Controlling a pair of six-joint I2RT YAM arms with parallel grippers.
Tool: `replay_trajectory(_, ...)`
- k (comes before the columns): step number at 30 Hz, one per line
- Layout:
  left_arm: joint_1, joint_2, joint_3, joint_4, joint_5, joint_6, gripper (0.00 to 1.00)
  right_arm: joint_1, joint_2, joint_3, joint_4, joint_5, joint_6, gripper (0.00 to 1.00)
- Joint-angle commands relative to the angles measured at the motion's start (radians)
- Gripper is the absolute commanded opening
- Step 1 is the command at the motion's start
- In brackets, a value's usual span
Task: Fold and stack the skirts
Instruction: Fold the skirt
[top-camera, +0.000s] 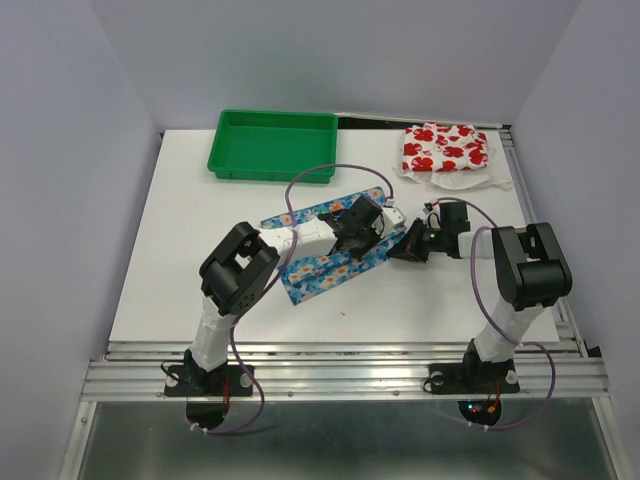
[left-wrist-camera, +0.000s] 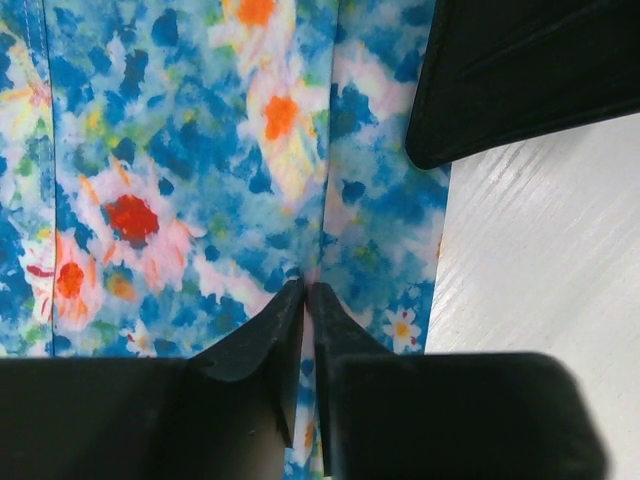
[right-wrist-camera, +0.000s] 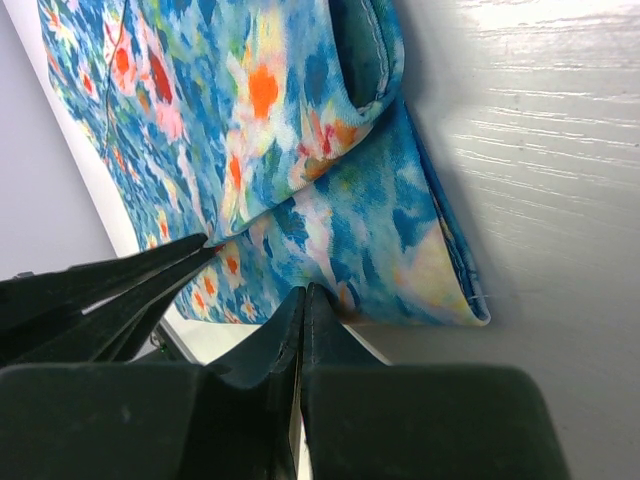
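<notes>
The blue skirt (top-camera: 318, 262) with small white and orange flowers lies partly folded on the white table's middle. My left gripper (top-camera: 356, 232) is over its right part, shut on a pinch of the blue skirt (left-wrist-camera: 200, 180), with cloth showing between the fingertips (left-wrist-camera: 285, 315). My right gripper (top-camera: 410, 247) is just right of it, shut on the skirt's edge near a folded corner (right-wrist-camera: 420, 260). The white skirt with red flowers (top-camera: 445, 147) lies folded at the back right, apart from both grippers.
A green plastic tray (top-camera: 272, 143) stands at the back, left of centre. The table (top-camera: 190, 260) ends at a metal rail in front. Grey walls close in the left, right and back. The right gripper's black body (left-wrist-camera: 520, 70) shows close in the left wrist view.
</notes>
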Motion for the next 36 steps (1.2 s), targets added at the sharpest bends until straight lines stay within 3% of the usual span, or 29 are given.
replay_trajectory(1, -0.006, 0.001, 0.05, -0.006, 0.001, -0.004, 0.03, 0.004, 0.027, 0.003, -0.008, 0.051, -0.016, 0.01)
replay_trajectory(18, -0.006, -0.151, -0.004, -0.044, 0.093, -0.053, 0.0, 0.004, 0.023, -0.003, -0.012, 0.063, -0.013, 0.01)
replay_trajectory(36, -0.009, -0.104, -0.013, -0.098, 0.183, -0.067, 0.0, 0.004, -0.003, -0.008, -0.032, 0.088, -0.02, 0.01)
